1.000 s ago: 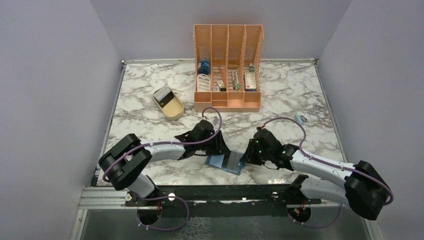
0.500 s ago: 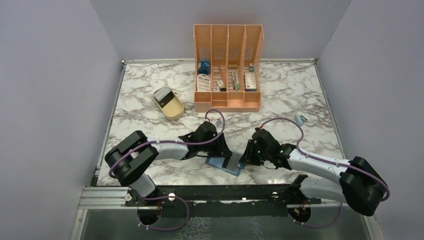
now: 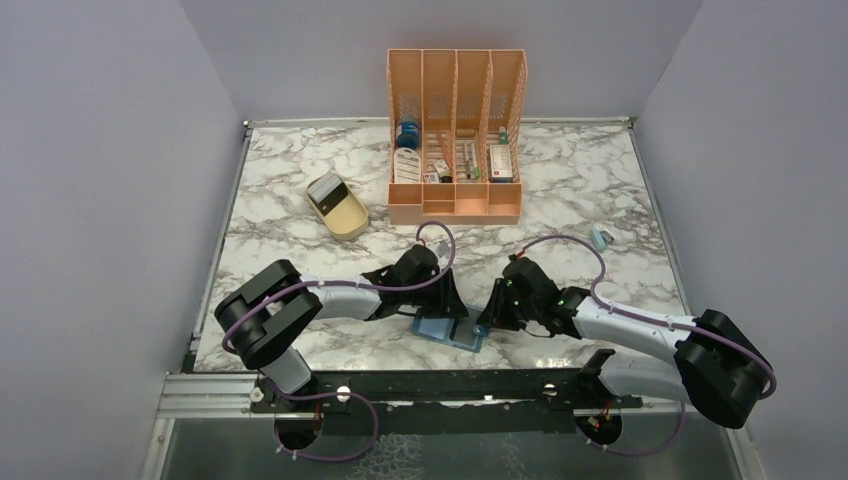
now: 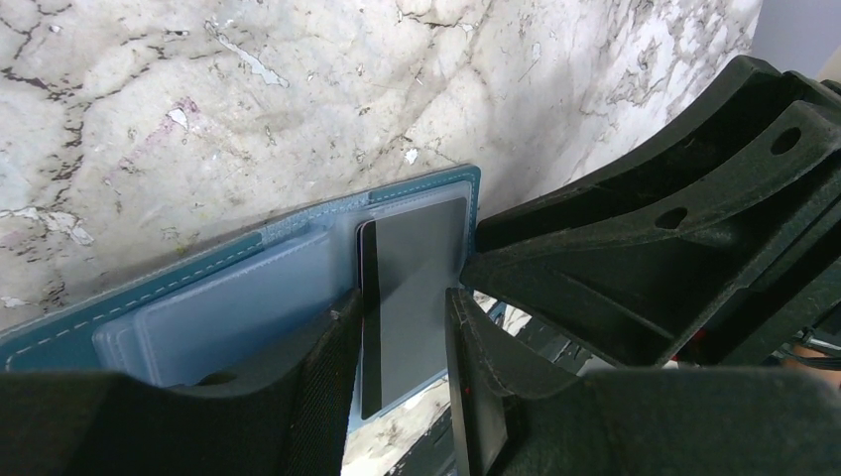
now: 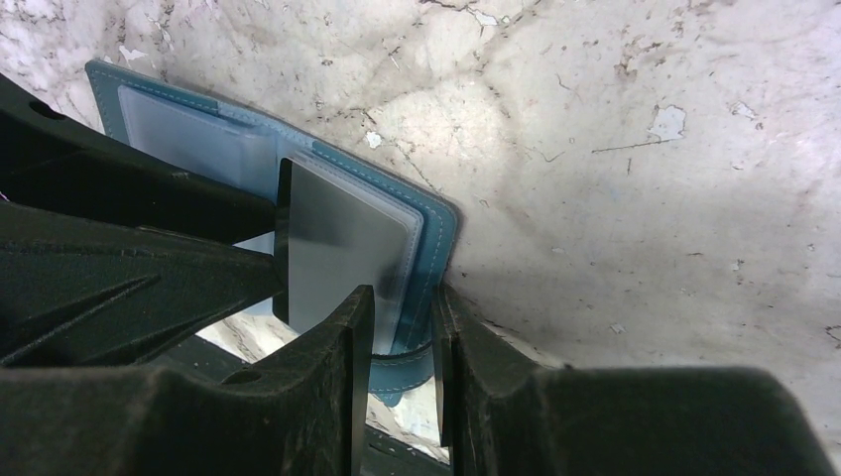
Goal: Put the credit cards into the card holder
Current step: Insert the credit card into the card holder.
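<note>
The teal-blue card holder [image 3: 440,331] lies open near the table's front edge, between my two grippers. In the left wrist view its pale plastic pockets [image 4: 228,312] face up. A dark grey credit card [image 4: 417,258] sits partly inside the right-hand pocket. My left gripper [image 4: 402,296] is part open across this card, one card edge against the left finger and the other behind the right finger. In the right wrist view the card [image 5: 342,238] rises out of the pocket, and my right gripper [image 5: 403,295] is shut on the card holder's [image 5: 436,233] outer edge by the snap tab.
An orange slotted organiser [image 3: 455,130] with small items stands at the back. A shallow beige tray [image 3: 345,213] holding a small flat thing lies back left. A small pale blue item [image 3: 600,238] sits at the right. The black front rail [image 3: 420,385] runs just below the holder.
My left gripper has slid right over the card holder, and less of the grey card shows from above. The right gripper has shifted slightly left on the holder's edge.
</note>
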{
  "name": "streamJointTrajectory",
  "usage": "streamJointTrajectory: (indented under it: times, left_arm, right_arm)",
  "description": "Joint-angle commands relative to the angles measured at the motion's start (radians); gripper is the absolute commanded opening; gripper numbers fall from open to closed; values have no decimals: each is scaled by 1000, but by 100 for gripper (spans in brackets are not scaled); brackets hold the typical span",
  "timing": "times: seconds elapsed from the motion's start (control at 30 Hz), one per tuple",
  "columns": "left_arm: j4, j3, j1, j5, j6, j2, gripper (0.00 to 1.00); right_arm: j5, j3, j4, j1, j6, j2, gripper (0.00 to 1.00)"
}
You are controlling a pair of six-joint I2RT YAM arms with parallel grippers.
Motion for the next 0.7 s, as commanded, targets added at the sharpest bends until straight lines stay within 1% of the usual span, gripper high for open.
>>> streamJointTrajectory:
  times: [0.0,0.17,0.37,0.57,0.67]
  left_arm:
    - [44,35,-14,31,-14,0,38]
    - [48,56,-15,25,-21,-2,38]
    - [67,76,-14,30,-35,35,38]
    - [59,121,-3,20,-12,75,38]
    - [18,149,8,4,7,94,38]
  right_arm:
    - [17,0,48,5,-13,16,28]
    - [31,12,51,5,-15,18,28]
    - [79,14,76,5,-5,21,28]
    - [148,63,82,4,-61,58,28]
    - [164,87,96,4,-84,93,28]
